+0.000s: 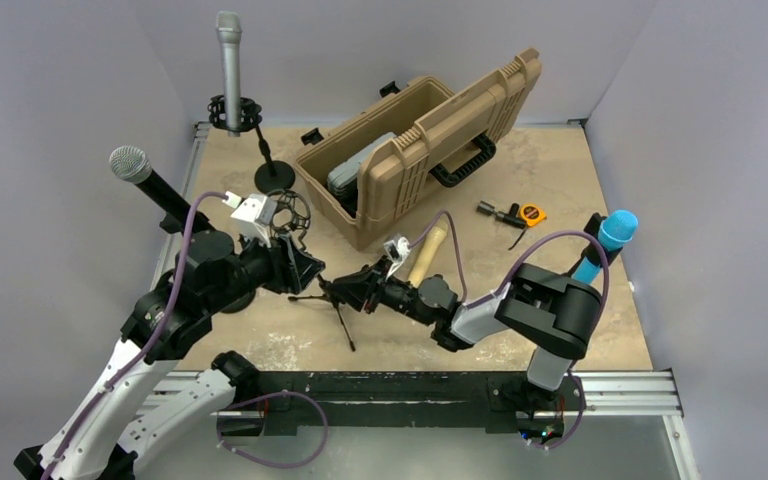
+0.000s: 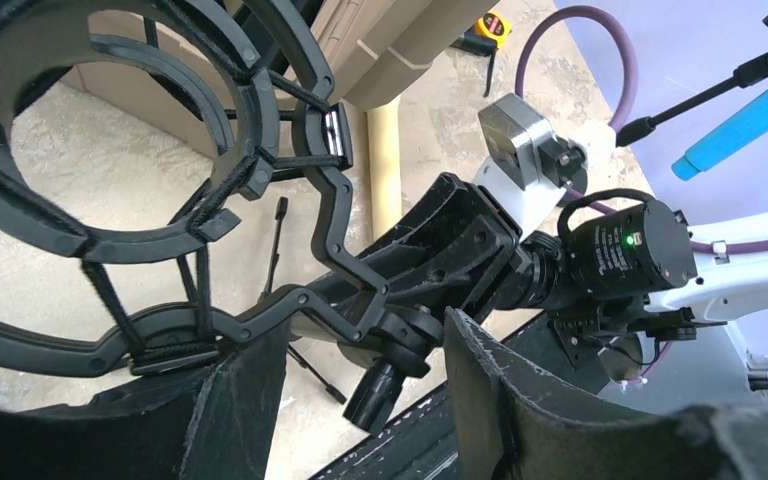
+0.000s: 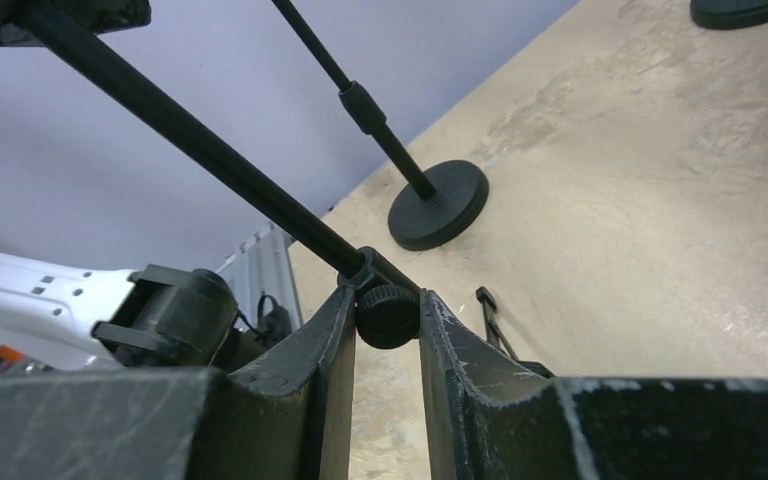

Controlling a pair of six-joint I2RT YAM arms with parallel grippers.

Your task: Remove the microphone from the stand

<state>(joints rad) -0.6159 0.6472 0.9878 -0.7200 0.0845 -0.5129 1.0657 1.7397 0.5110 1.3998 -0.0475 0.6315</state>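
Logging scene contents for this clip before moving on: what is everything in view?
gray microphone: 1, gray, back left, upright.
black microphone: 1, black with silver grille, left side, tilted.
blue microphone: 1, blue, right edge.
tripod stand: 1, black, centre, its shock mount empty.
hard case: 1, tan, open, back centre.
tape measure: 1, yellow, right of the hard case.
tan cylinder: 1, tan, front of the hard case.
table: 1, beige, under everything.
left claw: 1, black, at the shock mount; grip unclear.
right claw: 1, black, shut on the tripod stand's knob.
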